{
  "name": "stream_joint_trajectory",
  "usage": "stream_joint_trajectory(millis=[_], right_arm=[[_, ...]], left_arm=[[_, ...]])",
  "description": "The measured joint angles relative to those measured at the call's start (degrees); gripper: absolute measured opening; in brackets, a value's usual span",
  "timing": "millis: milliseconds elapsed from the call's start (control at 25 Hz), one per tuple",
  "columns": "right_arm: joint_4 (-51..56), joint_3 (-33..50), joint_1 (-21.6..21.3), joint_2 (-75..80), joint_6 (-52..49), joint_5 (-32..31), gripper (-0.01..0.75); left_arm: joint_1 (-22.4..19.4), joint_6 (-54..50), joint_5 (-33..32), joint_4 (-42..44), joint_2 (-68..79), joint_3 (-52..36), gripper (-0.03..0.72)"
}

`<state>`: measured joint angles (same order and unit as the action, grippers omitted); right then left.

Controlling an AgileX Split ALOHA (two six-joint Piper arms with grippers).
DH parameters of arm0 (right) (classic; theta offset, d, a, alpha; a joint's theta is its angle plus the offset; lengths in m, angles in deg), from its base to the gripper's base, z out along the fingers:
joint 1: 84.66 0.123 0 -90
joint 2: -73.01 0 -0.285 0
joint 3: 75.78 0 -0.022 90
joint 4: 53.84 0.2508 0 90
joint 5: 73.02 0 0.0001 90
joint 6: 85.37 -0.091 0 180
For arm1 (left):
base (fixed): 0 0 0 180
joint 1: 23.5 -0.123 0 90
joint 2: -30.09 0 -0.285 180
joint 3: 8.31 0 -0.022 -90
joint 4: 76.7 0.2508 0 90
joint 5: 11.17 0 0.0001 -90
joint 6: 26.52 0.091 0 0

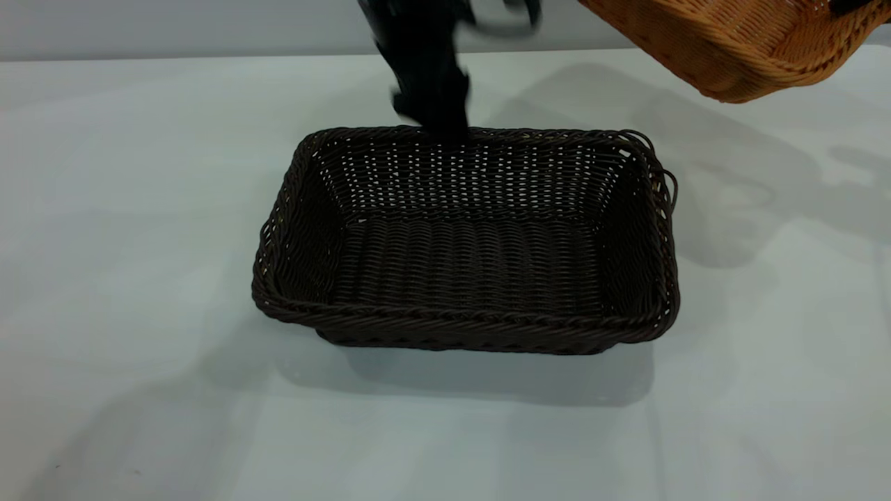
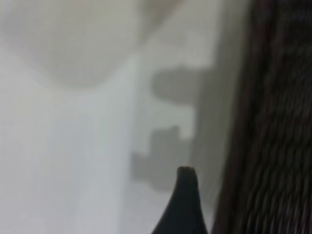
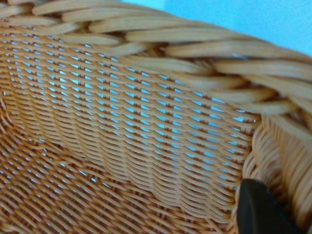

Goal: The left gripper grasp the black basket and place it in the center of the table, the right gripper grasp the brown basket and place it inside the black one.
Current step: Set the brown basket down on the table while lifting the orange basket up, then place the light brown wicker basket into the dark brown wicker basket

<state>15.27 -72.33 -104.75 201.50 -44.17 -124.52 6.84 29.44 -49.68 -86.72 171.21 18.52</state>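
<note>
The black basket (image 1: 466,240) stands upright on the table (image 1: 125,209), about in its middle. My left gripper (image 1: 435,104) hovers at the basket's far rim. In the left wrist view one finger (image 2: 186,200) shows outside the basket wall (image 2: 273,146), with a strip of table between them; the other finger is hidden. My right gripper (image 1: 853,5) is shut on the rim of the brown basket (image 1: 738,42) and holds it tilted in the air at the far right, above the table. In the right wrist view one finger (image 3: 258,209) lies against the brown basket's inner wall (image 3: 122,122).
The two arms and the raised basket cast shadows on the table (image 1: 731,181) to the right of the black basket. Bare table surrounds the black basket on all sides. A grey wall (image 1: 174,28) runs along the back.
</note>
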Motion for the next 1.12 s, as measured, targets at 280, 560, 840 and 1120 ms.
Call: stream_joint_trajectory(millis=[280,560,840,1120], right_arm=[[-1.5,0.0,0.1,0.0,0.2,-5.4,0.069],[-13.4,-0.1,6.5,-2.1,-8.1,-8.1,0.069],[-24.5,-0.1,19.4,-3.3,-17.9,-9.3,0.069],[-29.8,-0.1,28.3,-3.2,-24.3,-4.4,0.069]], left_arm=[[-12.4,-23.7,-8.9,8.9,-7.6,0.0,0.541],[-22.5,-25.6,-10.7,4.4,-8.9,0.0,0.508],[-24.2,-24.1,-10.4,1.1,-8.9,0.0,0.507],[-24.2,-23.3,-10.2,0.4,-8.9,0.0,0.507]])
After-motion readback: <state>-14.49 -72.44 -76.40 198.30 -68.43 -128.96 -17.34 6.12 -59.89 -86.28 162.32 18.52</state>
